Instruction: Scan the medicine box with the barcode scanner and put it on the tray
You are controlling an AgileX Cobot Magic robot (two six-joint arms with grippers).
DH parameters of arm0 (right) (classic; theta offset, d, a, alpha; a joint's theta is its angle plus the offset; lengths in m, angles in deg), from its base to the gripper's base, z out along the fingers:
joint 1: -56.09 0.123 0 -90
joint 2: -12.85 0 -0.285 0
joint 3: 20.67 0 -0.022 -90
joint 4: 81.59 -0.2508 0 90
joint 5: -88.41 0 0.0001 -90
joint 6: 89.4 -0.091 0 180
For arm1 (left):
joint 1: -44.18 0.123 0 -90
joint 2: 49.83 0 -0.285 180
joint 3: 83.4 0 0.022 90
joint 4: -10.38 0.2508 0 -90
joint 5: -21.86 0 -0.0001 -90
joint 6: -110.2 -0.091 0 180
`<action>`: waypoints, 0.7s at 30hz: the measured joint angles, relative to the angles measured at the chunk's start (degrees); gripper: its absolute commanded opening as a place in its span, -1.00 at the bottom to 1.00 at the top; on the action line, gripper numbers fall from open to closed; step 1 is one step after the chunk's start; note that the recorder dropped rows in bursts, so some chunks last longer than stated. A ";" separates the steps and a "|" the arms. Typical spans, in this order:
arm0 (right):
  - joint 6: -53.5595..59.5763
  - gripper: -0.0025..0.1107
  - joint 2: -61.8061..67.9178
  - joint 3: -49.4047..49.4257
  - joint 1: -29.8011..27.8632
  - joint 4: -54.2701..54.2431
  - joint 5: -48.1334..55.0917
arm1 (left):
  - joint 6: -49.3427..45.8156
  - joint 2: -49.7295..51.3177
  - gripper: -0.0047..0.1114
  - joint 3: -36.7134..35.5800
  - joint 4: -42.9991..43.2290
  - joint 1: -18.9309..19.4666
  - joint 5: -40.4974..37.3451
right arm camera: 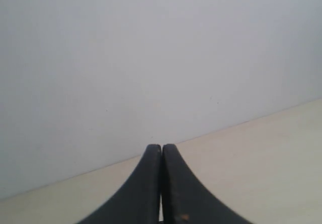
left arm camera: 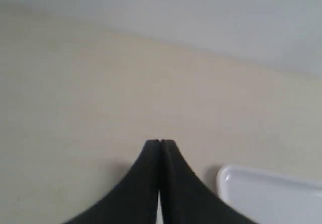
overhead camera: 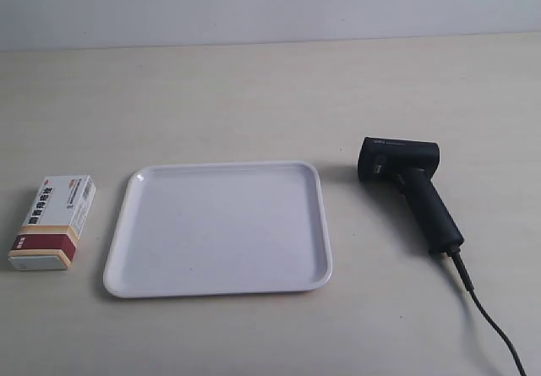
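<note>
- We are seeing the box (overhead camera: 52,223) lying flat on the table (overhead camera: 254,89), just beside one edge of the tray (overhead camera: 218,228) and not touching it; its dark red band is facing the near end.
- We are seeing the scanner (overhead camera: 412,188) lying on its side on the far side of the tray from the box, apart from the rim, with its cable (overhead camera: 489,317) trailing off toward the near corner.
- The tray is holding nothing, so we are judging the task as not yet begun.
- We are finding the left gripper (left arm camera: 160,142) clenched on nothing, fingertips pressed together, hanging over bare table with a tray corner (left arm camera: 261,194) showing in its view.
- We are finding the right gripper (right arm camera: 161,146) likewise clenched and empty, pointing at the wall and table edge, with no task object in its view.
- Neither arm is showing in the exterior view, so we cannot tell which one is nearer to which object.
- We are expecting trouble if either claw comes down without opening first: it would push the box or scanner away instead of gripping it.
- The box looks light and low, so a shallow or off-centre pinch could slide it into the tray rim or tip it.
- The cable could drag or snag as the scanner lifts, twisting the head off aim.
- If fingers are covering the barcode, the scan could fail.
</note>
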 measured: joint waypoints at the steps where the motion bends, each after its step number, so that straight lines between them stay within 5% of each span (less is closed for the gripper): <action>1: 0.00 -0.96 0.00 0.00 0.00 0.00 0.09 | -0.84 3.59 -0.52 0.29 0.00 -0.29 -0.28; 8: 0.00 -0.96 0.00 0.00 0.00 0.00 0.49 | -5.31 26.27 0.90 0.63 0.24 -6.90 8.20; 14: 0.00 -0.96 0.00 0.00 0.00 0.11 0.92 | -7.52 37.61 0.86 0.88 0.97 -13.00 17.72; 21: 0.00 -0.96 0.00 0.00 0.00 0.11 1.04 | -8.52 47.11 0.86 0.98 1.66 -14.63 23.11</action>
